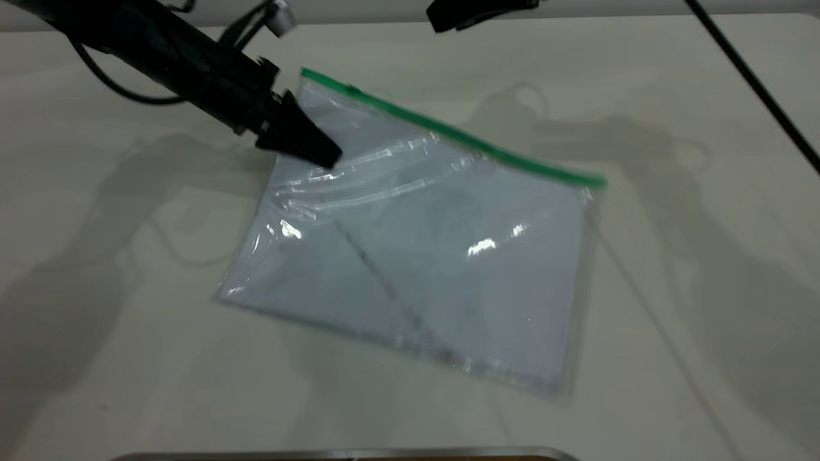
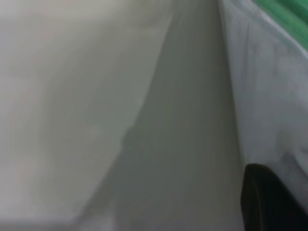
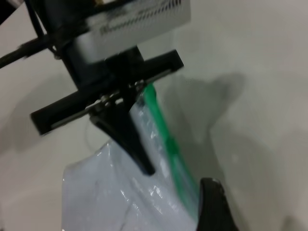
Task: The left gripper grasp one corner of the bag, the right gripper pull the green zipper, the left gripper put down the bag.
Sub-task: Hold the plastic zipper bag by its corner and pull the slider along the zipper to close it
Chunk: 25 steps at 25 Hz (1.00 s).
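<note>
The bag (image 1: 435, 256) is a clear pouch holding white sheets, lying slanted on the table, with a dark diagonal line across it. The green zipper (image 1: 448, 131) runs along its far edge. My left gripper (image 1: 307, 146) comes in from the far left. It is shut on the bag's far-left corner just below the zipper's end, and the plastic wrinkles there and lifts a little. The right wrist view shows the left gripper (image 3: 139, 154) as one closed wedge on the bag (image 3: 110, 197) beside the zipper (image 3: 168, 144). My right gripper (image 1: 477, 13) hangs high at the far edge, away from the bag.
The white table (image 1: 128, 333) spreads all round the bag. A thin black cable (image 1: 756, 83) crosses the far right corner. A metal edge (image 1: 346, 454) lies along the table's near side.
</note>
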Each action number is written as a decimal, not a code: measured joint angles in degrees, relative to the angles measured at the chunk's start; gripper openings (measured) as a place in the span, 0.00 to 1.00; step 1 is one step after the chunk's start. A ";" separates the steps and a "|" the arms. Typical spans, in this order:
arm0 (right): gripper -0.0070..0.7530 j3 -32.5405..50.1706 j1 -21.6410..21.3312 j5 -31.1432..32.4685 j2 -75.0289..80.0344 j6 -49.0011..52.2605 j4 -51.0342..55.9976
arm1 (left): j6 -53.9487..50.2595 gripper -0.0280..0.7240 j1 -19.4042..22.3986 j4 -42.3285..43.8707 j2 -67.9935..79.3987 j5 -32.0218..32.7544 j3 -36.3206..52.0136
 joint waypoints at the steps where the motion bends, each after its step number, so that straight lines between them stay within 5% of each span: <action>1: 0.68 -0.70 0.00 1.21 1.00 0.25 -0.07 | 0.06 0.11 -0.32 1.58 0.00 0.60 0.00; 8: 0.68 -2.81 1.11 6.54 6.96 1.72 -0.21 | 0.30 0.11 -0.71 5.70 0.00 0.60 0.00; 25: 0.67 -3.01 3.97 3.34 12.58 1.76 7.80 | 3.52 0.11 -3.73 5.79 -0.05 -3.17 0.00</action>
